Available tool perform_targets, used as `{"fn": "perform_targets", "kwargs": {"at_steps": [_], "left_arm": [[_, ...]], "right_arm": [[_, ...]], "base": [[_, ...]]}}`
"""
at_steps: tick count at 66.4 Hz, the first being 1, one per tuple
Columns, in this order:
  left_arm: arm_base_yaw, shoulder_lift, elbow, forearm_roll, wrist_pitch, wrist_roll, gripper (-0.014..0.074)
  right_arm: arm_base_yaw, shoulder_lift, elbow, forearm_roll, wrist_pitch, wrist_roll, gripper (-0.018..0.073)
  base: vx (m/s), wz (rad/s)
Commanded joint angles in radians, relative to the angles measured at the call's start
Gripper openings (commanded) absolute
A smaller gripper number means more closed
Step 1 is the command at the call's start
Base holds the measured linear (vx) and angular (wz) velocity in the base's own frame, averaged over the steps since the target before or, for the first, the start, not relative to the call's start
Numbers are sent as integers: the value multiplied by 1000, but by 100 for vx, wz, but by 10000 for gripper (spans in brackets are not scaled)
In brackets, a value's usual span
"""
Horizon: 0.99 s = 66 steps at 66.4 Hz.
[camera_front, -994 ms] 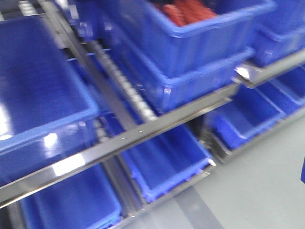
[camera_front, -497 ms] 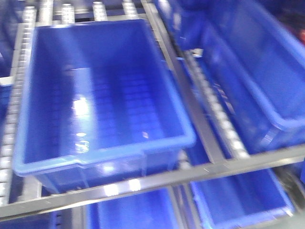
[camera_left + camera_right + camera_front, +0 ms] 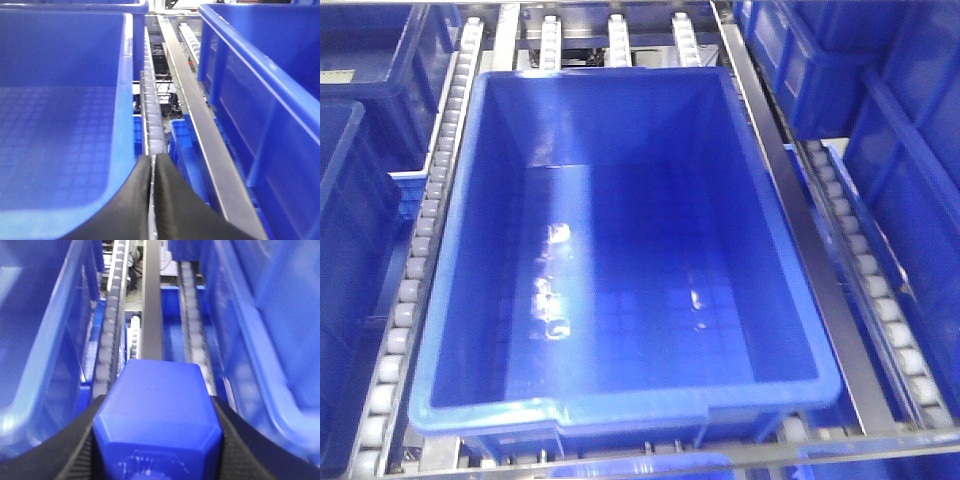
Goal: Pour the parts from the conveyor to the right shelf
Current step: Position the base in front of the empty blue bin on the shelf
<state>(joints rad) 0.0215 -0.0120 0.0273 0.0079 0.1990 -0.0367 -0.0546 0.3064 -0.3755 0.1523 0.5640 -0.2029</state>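
From the front, looks down into one deep blue crate point(image 3: 620, 408) of the right shelf point(image 3: 828, 300), seated on roller lanes point(image 3: 405, 300); bare inside, with no part in it and neither gripper in sight. From the left wrist, shows the left gripper point(image 3: 152, 200) with its dark fingers point(image 3: 125, 210) pressed together on nothing, hanging over a roller lane point(image 3: 152, 115); to its left the rim of a crate point(image 3: 122, 100), to its right a steel rail point(image 3: 200, 125) and then a further crate wall point(image 3: 250, 100). From the right wrist, shows the right gripper point(image 3: 157, 432) pinching the bright-blue block point(image 3: 157, 405) between black fingers point(image 3: 82, 450), directly above a rail point(image 3: 151, 315), with rollers point(image 3: 192, 325) just right of that and crate walls on both sides. Appears to point its round knob back toward the wrist, flat end forward, long axis probably running along the gripper's reach and the rail, though hard to be sure this close. Judged so: pickup and carry done, arrival at the rack done; shifting sideways over a crate and letting go left to do.
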Motion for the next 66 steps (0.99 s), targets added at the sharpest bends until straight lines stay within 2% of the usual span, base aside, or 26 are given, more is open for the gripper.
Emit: {"fn": "perform_targets", "kwargs": {"at_steps": [1, 66], "left_arm": [[-5, -12, -19, -8, -73, -8, -6], [-5, -12, -19, -8, -73, -8, -6]], "right_arm": [[-8, 11, -28, 1, -76, 0, -5], [-8, 11, -28, 1, -76, 0, -5]], "base": [[10, 9], [2, 3]]}}
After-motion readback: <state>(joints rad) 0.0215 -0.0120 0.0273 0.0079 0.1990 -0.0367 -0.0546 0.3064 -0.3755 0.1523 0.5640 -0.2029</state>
